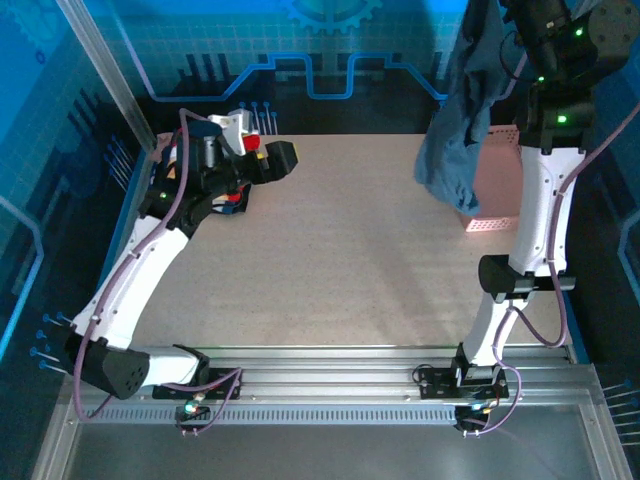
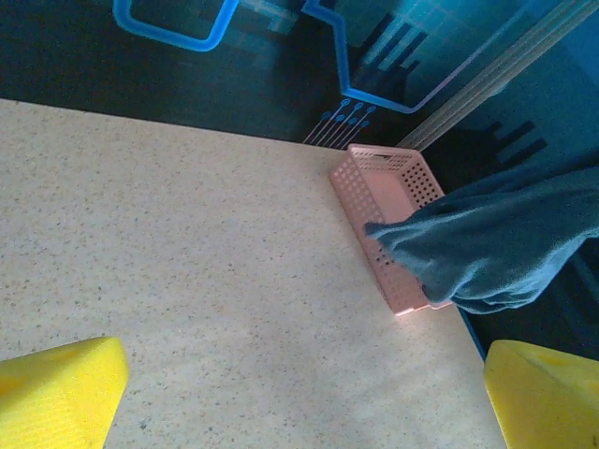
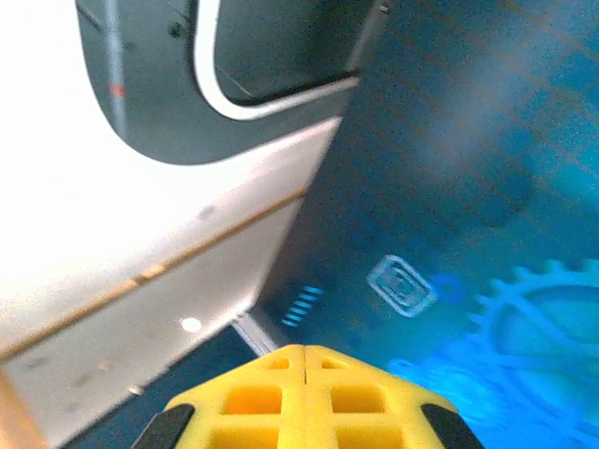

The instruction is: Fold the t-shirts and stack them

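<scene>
Top external: slate-blue t-shirt [image 1: 455,130] aloft by right arm [image 1: 535,200]; right jaws together, left jaws apart.

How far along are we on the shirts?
Done: folded shirts lie stacked at the table's back left. In hand: a slate-blue t-shirt hangs bunched from the raised right arm above the pink basket, right gripper shut. The left gripper waits open over the table. Left: lay it flat, fold, stack.
</scene>
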Controlling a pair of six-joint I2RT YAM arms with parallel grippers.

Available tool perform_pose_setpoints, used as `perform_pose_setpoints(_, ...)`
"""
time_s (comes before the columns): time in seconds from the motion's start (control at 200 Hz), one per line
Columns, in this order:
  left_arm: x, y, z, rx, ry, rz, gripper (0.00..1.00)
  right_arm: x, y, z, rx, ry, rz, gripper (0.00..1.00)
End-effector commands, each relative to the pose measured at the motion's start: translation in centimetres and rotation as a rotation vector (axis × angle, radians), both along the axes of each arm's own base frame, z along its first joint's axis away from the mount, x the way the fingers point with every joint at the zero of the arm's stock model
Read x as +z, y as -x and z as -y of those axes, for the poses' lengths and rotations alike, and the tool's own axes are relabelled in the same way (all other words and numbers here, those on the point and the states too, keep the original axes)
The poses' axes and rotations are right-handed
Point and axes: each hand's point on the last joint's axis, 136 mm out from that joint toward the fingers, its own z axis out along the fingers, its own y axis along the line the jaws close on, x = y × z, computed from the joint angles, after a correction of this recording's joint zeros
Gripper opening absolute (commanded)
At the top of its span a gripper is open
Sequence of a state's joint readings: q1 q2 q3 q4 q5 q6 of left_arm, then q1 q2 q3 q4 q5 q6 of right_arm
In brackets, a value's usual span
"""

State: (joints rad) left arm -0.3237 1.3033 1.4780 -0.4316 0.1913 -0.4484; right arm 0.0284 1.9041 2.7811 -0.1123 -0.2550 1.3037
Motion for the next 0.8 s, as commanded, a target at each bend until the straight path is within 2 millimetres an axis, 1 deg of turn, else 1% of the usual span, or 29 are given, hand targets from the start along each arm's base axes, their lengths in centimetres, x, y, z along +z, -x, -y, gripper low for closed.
perform_pose_setpoints(0.0,3.9,1.5,0.5,-0.045,0.089,0.103,0.99,5.7,6.3,0.2,0.141,-0.226,0.219,0.00)
perform_pose_setpoints(0.085,4.2,2.1,0.9,-0.067,0.128,0.110,0.99,6.2,7.0,-0.3,0.195,-0.276,0.240,0.00)
perform_pose_setpoints(0.18,4.2,2.8,1.1,-0.083,0.145,0.122,0.99,5.6,6.2,-1.7,0.243,-0.270,0.205,0.00)
perform_pose_setpoints(0.315,3.6,3.6,-0.2,-0.032,0.097,0.123,0.99,2.3,2.6,-4.9,0.312,-0.199,0.044,0.00)
perform_pose_setpoints(0.385,3.3,4.1,-1.3,0.007,0.059,0.125,0.99,0.4,1.0,-7.1,0.356,-0.154,-0.017,0.00)
perform_pose_setpoints(0.42,3.3,4.4,-1.9,0.031,0.040,0.131,0.99,-0.8,0.2,-8.4,0.380,-0.119,-0.058,0.00)
perform_pose_setpoints(0.475,2.9,4.8,-2.9,0.069,0.008,0.121,0.99,-3.6,-1.2,-11.1,0.423,-0.031,-0.149,0.00)
perform_pose_setpoints(0.51,2.4,5.1,-3.4,0.089,-0.012,0.110,0.99,-6.4,-2.2,-12.9,0.451,0.043,-0.243,0.00)
perform_pose_setpoints(0.545,1.9,5.4,-4.0,0.109,-0.030,0.097,0.99,-9.8,-2.8,-14.8,0.471,0.141,-0.339,0.00)
perform_pose_setpoints(0.59,1.1,6.0,-4.7,0.129,-0.047,0.079,0.99,-15.0,-3.1,-17.3,0.481,0.294,-0.463,0.00)
perform_pose_setpoints(0.61,0.6,6.2,-4.9,0.136,-0.053,0.070,0.99,-17.8,-3.3,-18.2,0.483,0.366,-0.528,0.00)
perform_pose_setpoints(0.645,-0.2,6.6,-5.3,0.148,-0.060,0.056,0.99,-22.8,-3.3,-19.7,0.495,0.500,-0.616,0.12)
perform_pose_setpoints(0.675,-1.1,7.0,-5.5,0.156,-0.066,0.037,0.99,-27.5,-3.3,-20.6,0.511,0.605,-0.705,0.28)
perform_pose_setpoints(0.73,-2.9,7.7,-5.7,0.158,-0.070,-0.007,0.99,-36.6,-2.6,-21.0,0.564,0.731,-0.922,0.52)
perform_pose_setpoints(0.74,-3.2,7.8,-5.8,0.158,-0.071,-0.014,0.99,-37.7,-2.4,-21.0,0.577,0.748,-0.945,0.55)
perform_pose_setpoints(0.755,-3.7,8.0,-5.8,0.158,-0.072,-0.029,0.99,-40.2,-2.0,-20.9,0.599,0.774,-0.997,0.58)
perform_pose_setpoints(0.76,-3.9,8.0,-5.8,0.157,-0.072,-0.034,0.99,-40.5,-1.8,-20.9,0.604,0.781,-1.001,0.60)
perform_pose_setpoints(0.77,-4.2,8.2,-5.8,0.156,-0.073,-0.043,0.99,-42.0,-1.4,-20.9,0.620,0.798,-1.032,0.61)
perform_pose_setpoints(0.795,-5.1,8.5,-5.9,0.156,-0.073,-0.071,0.99,-45.1,-0.5,-20.6,0.639,0.836,-1.101,0.64)
